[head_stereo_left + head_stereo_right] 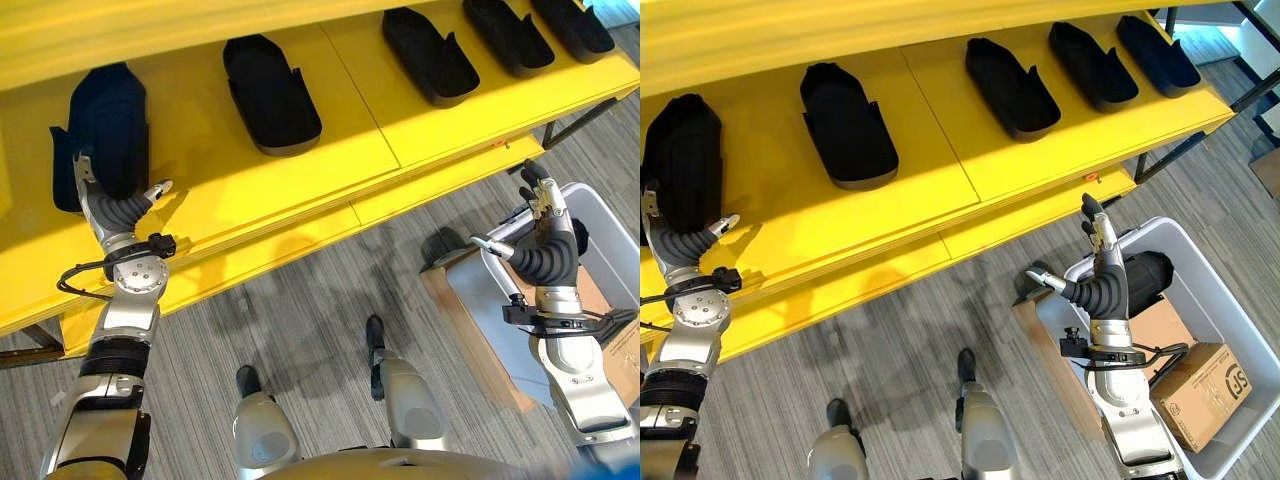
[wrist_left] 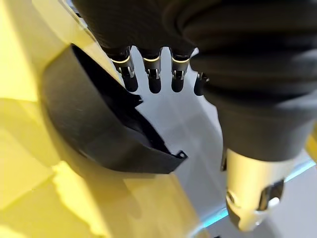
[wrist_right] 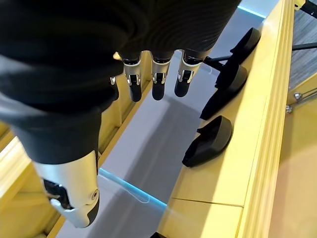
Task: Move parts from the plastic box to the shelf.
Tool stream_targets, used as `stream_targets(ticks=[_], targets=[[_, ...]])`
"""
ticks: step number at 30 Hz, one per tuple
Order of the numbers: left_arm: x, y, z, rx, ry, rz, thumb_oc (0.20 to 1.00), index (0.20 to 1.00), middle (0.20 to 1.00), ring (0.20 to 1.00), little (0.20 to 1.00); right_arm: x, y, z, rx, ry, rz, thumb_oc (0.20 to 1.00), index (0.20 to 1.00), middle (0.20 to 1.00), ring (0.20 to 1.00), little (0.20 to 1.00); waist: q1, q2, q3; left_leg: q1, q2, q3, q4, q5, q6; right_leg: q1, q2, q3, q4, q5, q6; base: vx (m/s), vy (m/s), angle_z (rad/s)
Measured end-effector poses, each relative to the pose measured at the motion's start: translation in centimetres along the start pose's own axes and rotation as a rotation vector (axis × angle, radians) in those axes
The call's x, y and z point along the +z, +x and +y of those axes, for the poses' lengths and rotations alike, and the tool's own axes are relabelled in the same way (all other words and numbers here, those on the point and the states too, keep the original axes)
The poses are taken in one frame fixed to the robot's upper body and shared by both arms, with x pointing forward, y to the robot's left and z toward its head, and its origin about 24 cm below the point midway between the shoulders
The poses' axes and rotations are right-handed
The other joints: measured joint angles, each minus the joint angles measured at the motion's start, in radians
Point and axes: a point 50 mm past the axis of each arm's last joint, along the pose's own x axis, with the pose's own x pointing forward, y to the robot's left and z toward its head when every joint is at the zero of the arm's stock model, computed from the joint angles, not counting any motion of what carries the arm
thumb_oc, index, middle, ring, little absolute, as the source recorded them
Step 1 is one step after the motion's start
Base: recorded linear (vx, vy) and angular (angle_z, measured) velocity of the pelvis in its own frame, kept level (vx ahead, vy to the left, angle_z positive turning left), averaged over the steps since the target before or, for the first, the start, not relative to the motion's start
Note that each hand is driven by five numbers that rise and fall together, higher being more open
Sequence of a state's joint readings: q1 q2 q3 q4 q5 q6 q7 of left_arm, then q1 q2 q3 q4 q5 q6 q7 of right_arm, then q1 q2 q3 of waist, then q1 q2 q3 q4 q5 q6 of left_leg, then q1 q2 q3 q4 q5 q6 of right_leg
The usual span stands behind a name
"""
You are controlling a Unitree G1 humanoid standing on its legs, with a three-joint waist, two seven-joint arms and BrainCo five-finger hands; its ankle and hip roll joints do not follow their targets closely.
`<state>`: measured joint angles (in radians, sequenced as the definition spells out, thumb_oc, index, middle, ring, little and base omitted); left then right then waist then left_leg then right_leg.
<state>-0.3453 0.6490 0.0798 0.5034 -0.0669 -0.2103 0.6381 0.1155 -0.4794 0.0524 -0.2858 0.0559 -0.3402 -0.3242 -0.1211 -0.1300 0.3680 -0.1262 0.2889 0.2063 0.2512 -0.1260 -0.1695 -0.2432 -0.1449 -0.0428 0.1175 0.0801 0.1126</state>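
Note:
Several black moulded parts lie in a row on the yellow shelf (image 1: 300,190). The leftmost part (image 1: 105,130) rests on the shelf board, and my left hand (image 1: 118,210) stands open at its near edge, fingers straight and nothing held. In the left wrist view that part (image 2: 99,129) lies just past the straight fingers (image 2: 153,74). My right hand (image 1: 1100,275) is raised, open and holding nothing, over the far left corner of the white plastic box (image 1: 1230,310). Another black part (image 1: 1152,275) lies inside the box behind the hand.
A brown cardboard carton (image 1: 1205,385) sits in the box. A cardboard panel (image 1: 1045,350) leans along the box's left side. Other parts (image 1: 270,95) (image 1: 430,55) take up the shelf to the right. Grey floor lies between shelf and box.

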Motion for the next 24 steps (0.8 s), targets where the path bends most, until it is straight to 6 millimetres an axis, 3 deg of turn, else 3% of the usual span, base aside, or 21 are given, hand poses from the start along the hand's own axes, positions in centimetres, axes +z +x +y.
stream_targets(ticks=[14, 24], targets=[[2.2, 2.4, -2.4, -0.047, -0.039, -0.021, 1.0, 1.0, 1.0, 1.0, 1.0, -0.2, -0.4, 0.0, 0.013, -0.004, 0.017, 1.0, 1.0, 1.0, 1.0, 1.0, -0.034, -0.015, 0.021, -0.101, 0.009, -0.022, 0.103, -0.036, 0.003, -0.063, 0.0, 0.004, 0.023, 0.005, 0.0, 0.0, 0.012, 0.0], [2.5, 2.4, -3.3, -0.083, -0.038, -0.02, 1.0, 1.0, 1.0, 1.0, 1.0, -0.2, -0.4, 0.0, 0.018, -0.004, 0.018, 1.0, 1.0, 1.0, 1.0, 1.0, -0.049, -0.009, 0.032, -0.099, 0.009, -0.021, 0.116, -0.039, 0.005, -0.064, 0.0, 0.008, 0.036, 0.009, 0.0, 0.0, 0.0, 0.0]])
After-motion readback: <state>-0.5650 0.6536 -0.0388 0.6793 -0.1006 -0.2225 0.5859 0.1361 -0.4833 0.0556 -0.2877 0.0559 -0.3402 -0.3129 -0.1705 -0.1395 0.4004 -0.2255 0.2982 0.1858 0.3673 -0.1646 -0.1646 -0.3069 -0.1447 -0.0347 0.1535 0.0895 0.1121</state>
